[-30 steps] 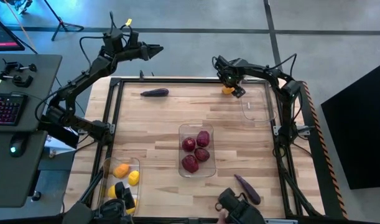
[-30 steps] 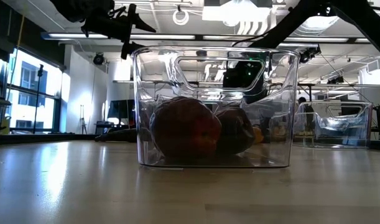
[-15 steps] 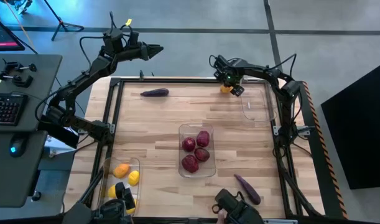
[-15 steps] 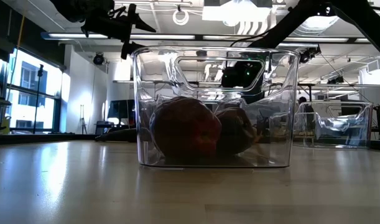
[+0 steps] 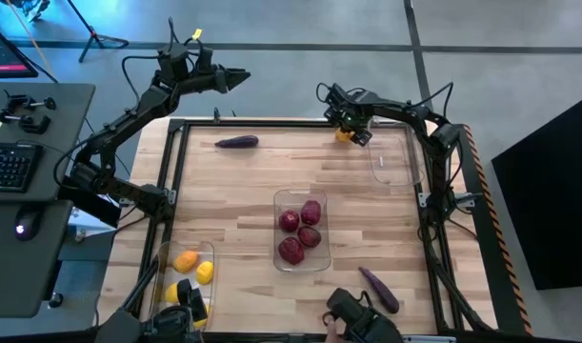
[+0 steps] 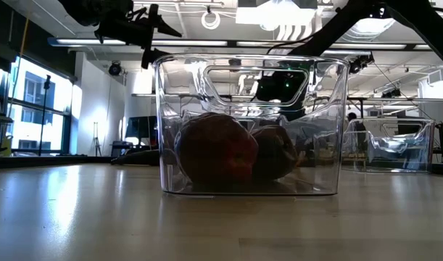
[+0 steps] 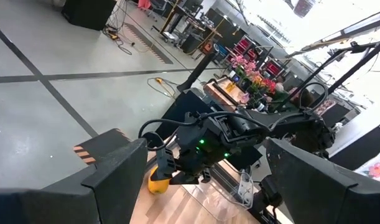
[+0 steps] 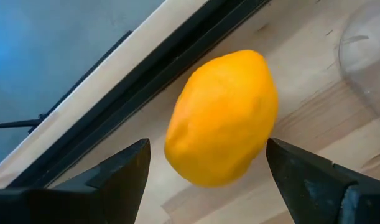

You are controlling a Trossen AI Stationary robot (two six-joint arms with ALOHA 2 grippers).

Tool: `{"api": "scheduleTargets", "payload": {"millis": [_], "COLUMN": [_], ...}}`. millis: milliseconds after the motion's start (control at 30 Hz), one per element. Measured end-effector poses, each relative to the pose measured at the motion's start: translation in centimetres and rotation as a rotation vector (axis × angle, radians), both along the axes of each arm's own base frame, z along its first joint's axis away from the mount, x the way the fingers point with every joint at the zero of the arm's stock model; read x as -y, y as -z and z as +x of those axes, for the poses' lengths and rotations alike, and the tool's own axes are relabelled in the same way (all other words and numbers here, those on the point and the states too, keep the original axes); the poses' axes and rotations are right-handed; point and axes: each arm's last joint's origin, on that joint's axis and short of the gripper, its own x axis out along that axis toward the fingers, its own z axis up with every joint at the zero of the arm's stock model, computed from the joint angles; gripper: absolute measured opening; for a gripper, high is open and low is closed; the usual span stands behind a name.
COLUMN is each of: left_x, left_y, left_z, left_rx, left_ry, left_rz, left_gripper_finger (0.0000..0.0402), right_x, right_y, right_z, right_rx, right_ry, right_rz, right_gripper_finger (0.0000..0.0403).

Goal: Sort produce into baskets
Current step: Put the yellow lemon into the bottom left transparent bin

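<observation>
Yellow fruit (image 8: pixel 222 118) between open right pincer (image 5: pixel 352 130), beside table frame (image 8: pixel 134 87).

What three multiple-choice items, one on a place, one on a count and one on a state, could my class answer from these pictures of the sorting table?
1. Where is the right gripper?
A. over the middle bin
B. at the table's far edge, by the yellow fruit
C. beside the near eggplant

2. How many dark red fruits lie in the middle bin?
A. two
B. four
C. six

3. How stand the right gripper's fingers?
A. open, either side of the yellow fruit
B. shut on an eggplant
C. shut, empty

Key: 1 B, the high view shows it there. 2 B, four counted from above. 3 A, the wrist view shows gaps.
</observation>
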Motion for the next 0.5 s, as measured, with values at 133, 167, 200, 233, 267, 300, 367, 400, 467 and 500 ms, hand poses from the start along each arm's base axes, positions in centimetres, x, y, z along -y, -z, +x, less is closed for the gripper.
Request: {"api": "scheduleTargets", "payload": {"millis": [133, 167, 200, 233, 267, 300, 367, 400, 467, 500], "left_x": [0.03, 0.03, 0.03, 0.04, 0.04, 0.04, 0.04, 0.06, 0.09, 0.10], "left_y": [0.00, 0.00, 0.00, -0.01, -0.01, -0.01, -0.01, -0.01, -0.02, -0.02], "left_z": [0.01, 0.01, 0.01, 0.01, 0.01, 0.01, 0.01, 0.01, 0.02, 0.03], "left_rx": [0.001, 0.001, 0.001, 0.001, 0.001, 0.002, 0.002, 0.002, 0.004, 0.005], "left_ry": [0.010, 0.011, 0.011, 0.011, 0.010, 0.011, 0.013, 0.018, 0.028, 0.034], "left_rz": [-0.001, 0.000, -0.001, 0.000, 0.000, -0.001, -0.002, -0.002, -0.004, -0.005], "left_gripper_finger": [0.0315, 0.0315, 0.0315, 0.0315, 0.0315, 0.0315, 0.0315, 0.0315, 0.0315, 0.0315], "right_x": [-0.02, -0.01, 0.00, -0.01, 0.00, 0.02, 0.05, 0.05, 0.04, 0.05], "right_y": [0.02, 0.01, 0.01, 0.01, 0.01, 0.01, 0.00, 0.00, 0.00, 0.00], "right_z": [-0.13, -0.14, -0.15, -0.18, -0.23, -0.26, -0.29, -0.30, -0.28, -0.28], "right_rx": [-0.017, -0.019, -0.018, -0.020, -0.029, -0.038, -0.044, -0.044, -0.043, -0.042], "right_ry": [0.036, 0.051, 0.066, 0.078, 0.088, 0.094, 0.103, 0.103, 0.104, 0.104], "right_rz": [-0.008, -0.012, -0.014, -0.015, -0.023, -0.032, -0.039, -0.039, -0.040, -0.040], "right_gripper_finger": [0.0310, 0.0310, 0.0310, 0.0310, 0.0310, 0.0310, 0.0310, 0.0310, 0.0310, 0.0310]}}
